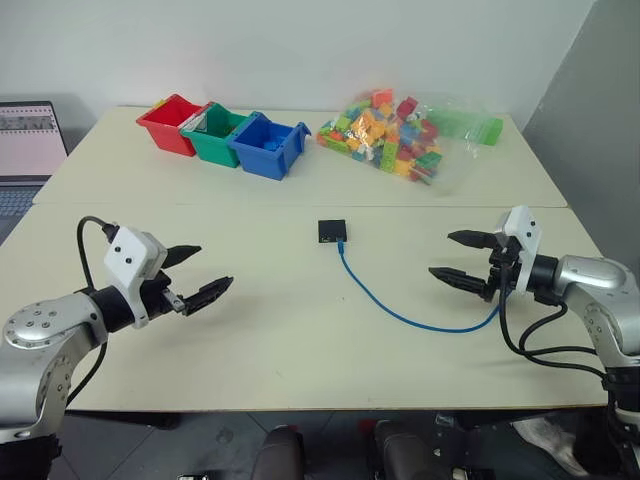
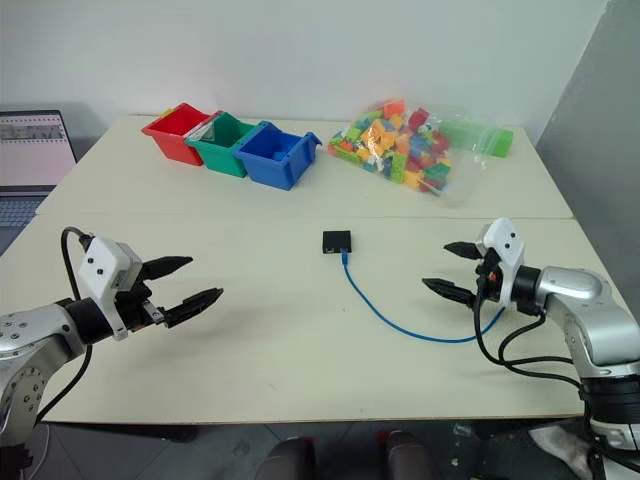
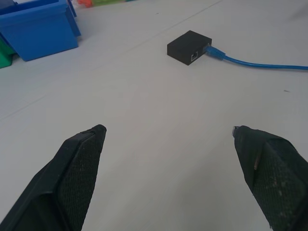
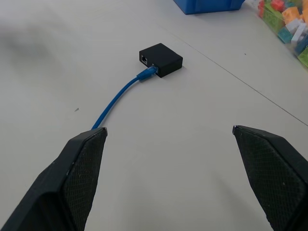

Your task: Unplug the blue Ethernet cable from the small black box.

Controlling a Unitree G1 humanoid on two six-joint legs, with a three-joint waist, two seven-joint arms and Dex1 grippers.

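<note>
Mid-table (image 1: 300, 330), small black box (image 1: 333, 231) with blue Ethernet cable (image 1: 400, 312) plugged in lies between my spread left gripper (image 1: 200, 272) and right gripper (image 1: 458, 258), touching neither.

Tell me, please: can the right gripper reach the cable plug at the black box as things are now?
Probably yes. The right gripper is open, and only the cable lies between it and the box, where the cable is plugged in. Nothing stands in the way.
</note>
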